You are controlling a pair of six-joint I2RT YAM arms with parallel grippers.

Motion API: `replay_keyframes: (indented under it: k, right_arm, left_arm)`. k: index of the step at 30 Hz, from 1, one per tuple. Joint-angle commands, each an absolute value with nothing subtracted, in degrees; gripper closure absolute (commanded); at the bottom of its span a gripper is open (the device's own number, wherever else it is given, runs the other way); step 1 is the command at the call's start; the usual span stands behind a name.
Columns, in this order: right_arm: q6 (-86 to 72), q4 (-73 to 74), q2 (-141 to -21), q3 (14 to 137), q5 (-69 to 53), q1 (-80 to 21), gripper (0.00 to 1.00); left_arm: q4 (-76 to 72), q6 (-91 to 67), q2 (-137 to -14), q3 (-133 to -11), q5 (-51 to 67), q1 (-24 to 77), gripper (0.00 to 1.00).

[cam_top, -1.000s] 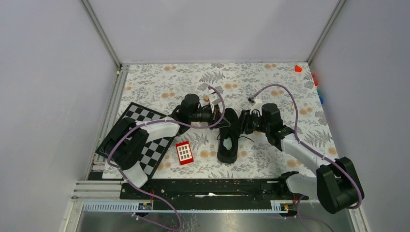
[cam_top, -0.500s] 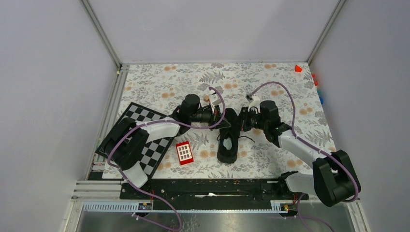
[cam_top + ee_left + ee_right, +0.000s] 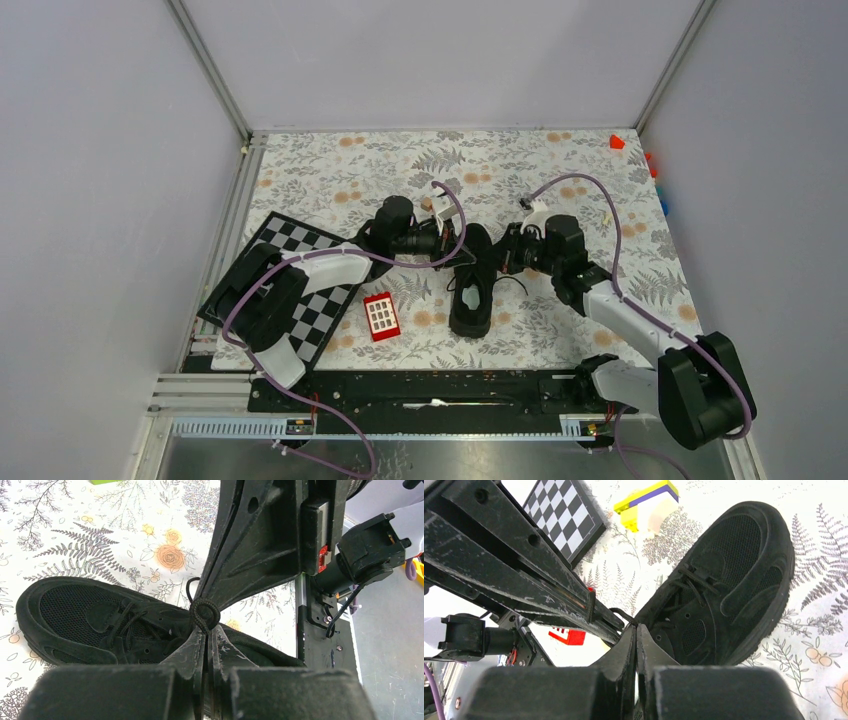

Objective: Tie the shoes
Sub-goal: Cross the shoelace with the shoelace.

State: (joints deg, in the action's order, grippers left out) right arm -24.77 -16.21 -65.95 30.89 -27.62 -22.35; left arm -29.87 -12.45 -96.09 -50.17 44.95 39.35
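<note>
Gripping the lace (image 3: 204,614) with left gripper (image 3: 206,630) closed, tip to tip with right gripper (image 3: 634,629), closed on it too, likely for pulling a loop tight. Between them the shoe (image 3: 471,285), toe pointing far, heel near.

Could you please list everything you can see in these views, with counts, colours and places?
sneaker: one, black, mid-table, toe pointing away from the arm bases
laces: black, thin, bunched over the sneaker at the tool tips
checkerboard: one, black and white, near left, under the left arm
grid-faced block: one, red with white squares, between checkerboard and sneaker
stacked block: one, yellow, purple and white, between checkerboard and sneaker toe
small block: one, red, far right corner
tablecloth: one, white floral print, covering the table
left tool: black, shut on laces
right tool: black, shut on laces
</note>
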Motion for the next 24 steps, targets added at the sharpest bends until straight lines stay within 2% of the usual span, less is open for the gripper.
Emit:
replay_keyframes:
  k: [1,24]
  right_arm:
    - [-25.88,-18.95,-63.55,29.35,-25.11,-22.06,1.0]
    - [-27.02,-16.6,-51.45,20.8,-17.39,-21.98,1.0]
  left_arm:
    - [-30.93,-11.18,-95.59,-50.84,43.56,39.09,1.0]
    - [-30.85,-12.47,-94.78,-51.41,38.93,39.64,1.0]
